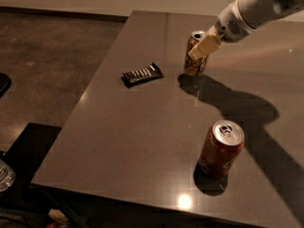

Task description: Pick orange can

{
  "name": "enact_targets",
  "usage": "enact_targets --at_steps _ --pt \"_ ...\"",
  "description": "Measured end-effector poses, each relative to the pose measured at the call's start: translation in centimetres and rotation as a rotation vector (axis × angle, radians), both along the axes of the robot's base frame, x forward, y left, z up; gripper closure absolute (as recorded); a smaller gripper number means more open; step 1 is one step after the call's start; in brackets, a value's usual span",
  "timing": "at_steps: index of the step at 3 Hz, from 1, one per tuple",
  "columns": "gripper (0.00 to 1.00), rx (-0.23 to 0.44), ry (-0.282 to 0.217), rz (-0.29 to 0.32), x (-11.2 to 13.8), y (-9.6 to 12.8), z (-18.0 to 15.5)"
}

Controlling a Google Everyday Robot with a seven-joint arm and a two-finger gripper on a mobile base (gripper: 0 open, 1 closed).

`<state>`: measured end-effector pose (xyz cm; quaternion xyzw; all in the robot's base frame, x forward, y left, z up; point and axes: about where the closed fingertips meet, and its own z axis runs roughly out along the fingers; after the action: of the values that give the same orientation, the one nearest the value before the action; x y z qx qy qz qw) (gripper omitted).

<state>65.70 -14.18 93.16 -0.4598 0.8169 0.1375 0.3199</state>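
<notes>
— Two cans are in view; the red-brown can (221, 148) is sitting nearest, contents hidden.
— Beyond the wrapped snack bar (142, 74), the orange can (194, 61) is held upright just off the table, with the gripper (203, 47) sitting at its upper side.
— Is it clamping?
— Yes, it's closed around the can. That slim can is already being lifted.

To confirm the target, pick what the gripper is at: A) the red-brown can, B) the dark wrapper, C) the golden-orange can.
C: the gripper is right at the orange can over the far part of the table, well away from the red-brown can and the dark wrapper.
</notes>
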Motion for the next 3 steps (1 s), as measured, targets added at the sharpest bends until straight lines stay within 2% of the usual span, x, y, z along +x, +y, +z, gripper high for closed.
enact_targets --at_steps 1,3 --pt "1.0 0.002 -0.005 0.081 -1.7 0.9 3.0" --pt "1.0 -0.015 -0.016 0.224 -5.0 2.2 9.2"
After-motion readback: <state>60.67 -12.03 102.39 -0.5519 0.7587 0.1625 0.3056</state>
